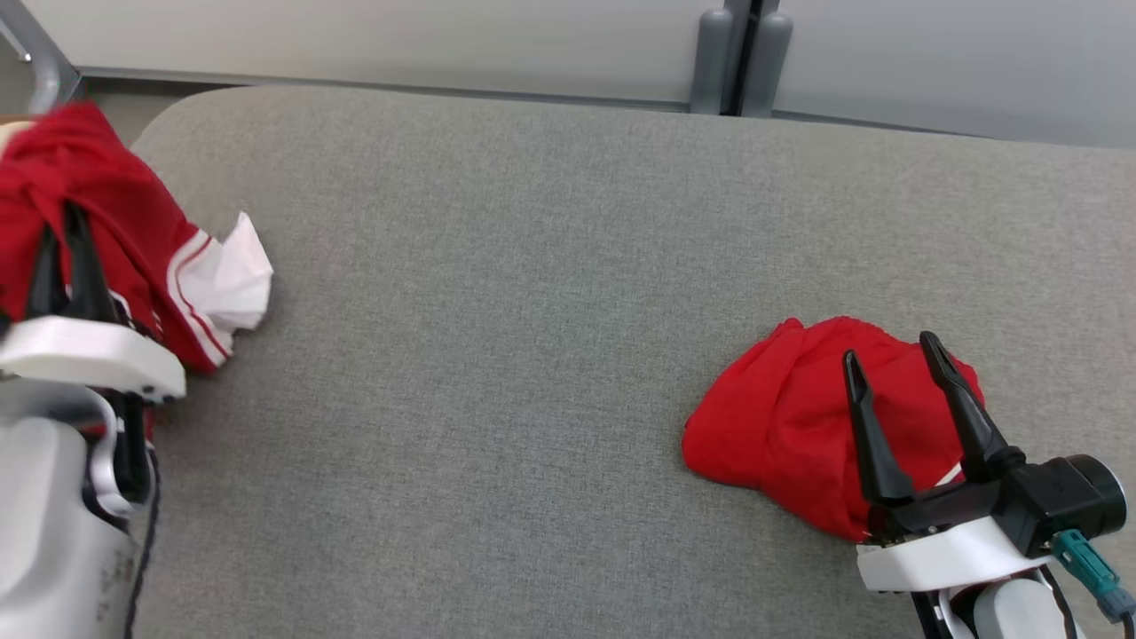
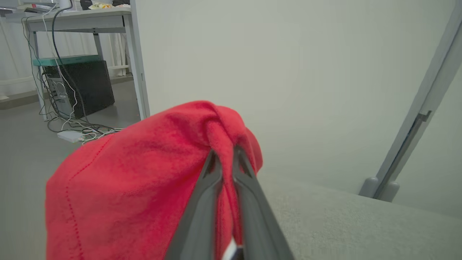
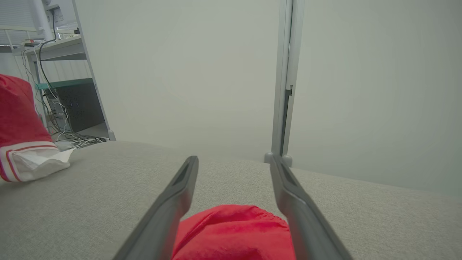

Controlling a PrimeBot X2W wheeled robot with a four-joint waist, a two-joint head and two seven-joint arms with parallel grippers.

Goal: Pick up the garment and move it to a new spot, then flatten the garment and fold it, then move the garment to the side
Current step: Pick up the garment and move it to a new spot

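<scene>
Seemingly mid-move, the left gripper pinches the red garment at the far left of the grey surface, about to let it go there, while the right gripper gapes wide above another red heap.

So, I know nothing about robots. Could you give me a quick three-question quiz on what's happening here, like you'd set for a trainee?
1. True or false: the left gripper is shut on the red-and-white garment.
2. Pick one. The right gripper, seen over the red bundle in the head view, has its jaws: A) open; B) clamped shut on cloth; C) closed round a cup.
3. Fill the gap: the red bundle lies on a padded surface whose colour is ____.

Key: 1 true; 2 A; 3 grey.
</scene>
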